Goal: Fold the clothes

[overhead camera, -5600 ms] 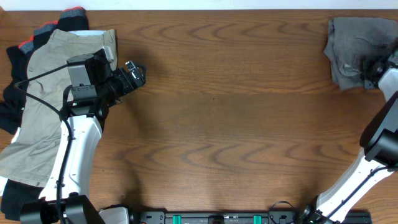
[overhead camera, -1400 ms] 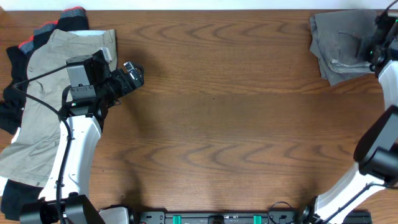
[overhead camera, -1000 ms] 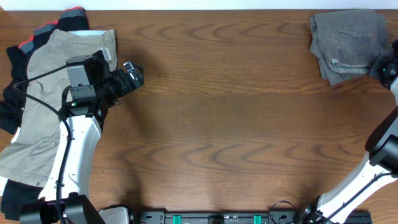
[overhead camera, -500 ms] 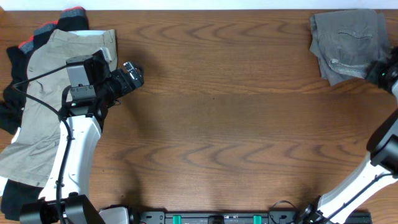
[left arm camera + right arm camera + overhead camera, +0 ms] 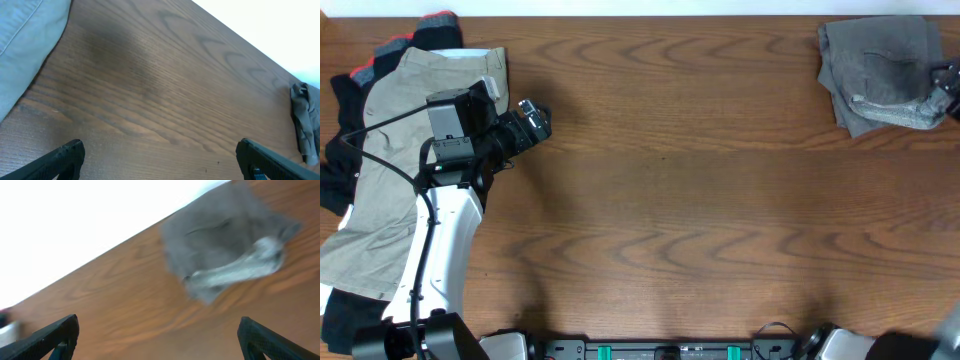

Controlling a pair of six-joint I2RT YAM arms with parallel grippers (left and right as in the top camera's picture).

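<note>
Overhead straight down over the whole table (image 5: pixel 700 200); both wrist views low, oblique, grey shorts (image 5: pixel 880 70) common to all

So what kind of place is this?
Probably a robot test bench, not a home: a robot arm is mounted at a wooden table, with a heap of clothes at one end and a grey garment at the other.

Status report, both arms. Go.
Left fingers open, empty, over bare wood beside khaki shorts. Right fingers open, empty; grey shorts folded at far-right corner, not gripped. Nothing in the way.
</note>
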